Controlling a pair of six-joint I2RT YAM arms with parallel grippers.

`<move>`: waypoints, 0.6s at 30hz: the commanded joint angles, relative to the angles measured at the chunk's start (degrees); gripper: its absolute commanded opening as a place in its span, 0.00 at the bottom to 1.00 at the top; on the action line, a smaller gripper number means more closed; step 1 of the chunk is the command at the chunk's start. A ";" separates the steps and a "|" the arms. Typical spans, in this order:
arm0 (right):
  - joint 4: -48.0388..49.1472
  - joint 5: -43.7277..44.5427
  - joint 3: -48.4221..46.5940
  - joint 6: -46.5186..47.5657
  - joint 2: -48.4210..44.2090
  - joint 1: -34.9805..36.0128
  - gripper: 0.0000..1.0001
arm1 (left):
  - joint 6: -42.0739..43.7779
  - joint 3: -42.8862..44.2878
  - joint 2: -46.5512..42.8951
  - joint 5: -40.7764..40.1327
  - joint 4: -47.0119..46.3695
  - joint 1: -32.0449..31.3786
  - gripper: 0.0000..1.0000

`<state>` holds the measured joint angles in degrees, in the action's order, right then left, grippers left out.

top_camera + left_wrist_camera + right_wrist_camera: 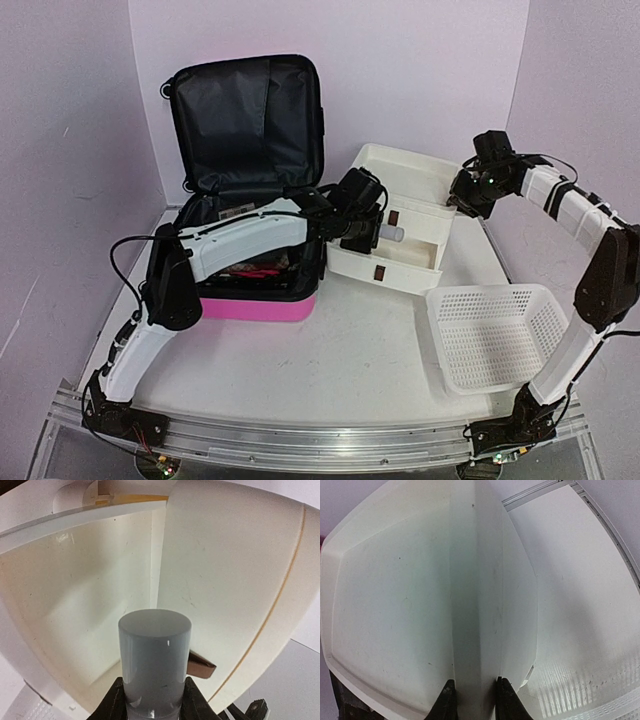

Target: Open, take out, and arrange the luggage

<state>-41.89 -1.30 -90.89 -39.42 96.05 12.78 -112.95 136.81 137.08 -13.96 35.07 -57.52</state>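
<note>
The luggage, a pink suitcase, lies open at the left with its black-lined lid standing upright. Some contents show inside it behind my left arm. My left gripper reaches right from the case to the white drawer stack. It is shut on a pale grey cylinder that pokes over an open drawer. My right gripper is shut on the drawer stack's right wall, one finger on each side, and it shows at the stack's right edge from above.
A white mesh basket sits at the front right, close to the right arm's base. Brown drawer handles face the front of the stack. Pink walls close in the table at the back and both sides.
</note>
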 commanded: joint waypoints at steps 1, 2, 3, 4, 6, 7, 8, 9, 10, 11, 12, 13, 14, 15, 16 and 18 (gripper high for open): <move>0.74 -7.44 3.42 -1.33 0.81 0.76 0.00 | 1.11 4.61 2.84 -2.03 -7.07 0.34 0.19; 0.68 -7.34 3.44 -1.07 0.62 0.75 0.00 | 0.60 4.58 3.33 -1.93 -7.41 0.38 0.19; 0.67 -7.22 3.47 -0.94 0.49 0.74 0.00 | 0.80 4.83 3.66 -2.25 -7.78 0.39 0.19; 0.69 -7.18 3.60 -0.74 0.38 0.73 0.00 | 1.17 5.16 3.98 -3.03 -7.84 0.39 0.19; 0.71 -6.98 3.74 -0.41 0.12 0.76 0.00 | 3.14 6.37 4.75 -5.57 -7.76 0.43 0.20; 0.72 -6.94 3.86 -0.40 0.03 0.76 0.00 | 4.02 6.77 5.23 -6.91 -7.41 0.47 0.22; 0.70 -6.93 3.87 -0.47 0.02 0.72 0.00 | 4.11 6.88 5.60 -7.67 -7.05 0.52 0.23; 0.67 -6.98 3.82 -0.51 0.01 0.72 0.00 | 3.43 6.44 5.92 -6.94 -6.92 0.74 0.23; 0.71 -7.03 3.80 -0.54 0.01 0.75 0.00 | 3.06 6.28 6.17 -6.29 -6.89 0.75 0.23; 0.67 -6.78 3.79 -0.49 0.01 0.76 0.00 | 2.60 6.13 6.33 -6.04 -6.86 0.82 0.24; 0.67 -6.53 3.86 -0.43 0.06 0.75 0.00 | 2.45 6.39 6.65 -6.00 -6.87 0.83 0.25; 0.69 -6.25 3.95 -0.37 0.10 0.76 0.00 | 2.72 6.74 6.88 -6.18 -6.86 0.83 0.26; 0.67 -6.18 4.13 -0.39 0.10 0.74 0.00 | 3.10 6.96 6.92 -6.48 -6.86 0.85 0.29; 0.69 -6.34 4.19 -0.45 0.18 0.76 0.00 | 3.77 7.21 6.88 -6.67 -6.86 0.91 0.32; 0.69 -6.39 4.19 -0.49 0.29 0.76 0.00 | 4.49 7.31 6.80 -6.88 -6.83 0.91 0.34; 0.67 -6.46 4.00 -0.65 0.43 0.76 0.00 | 4.99 7.09 6.27 -6.81 -6.85 0.91 0.41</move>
<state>-40.03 -1.21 -89.17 -38.94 95.13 12.78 -109.97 140.11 144.20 -18.68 31.42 -56.95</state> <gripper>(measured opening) 0.218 0.351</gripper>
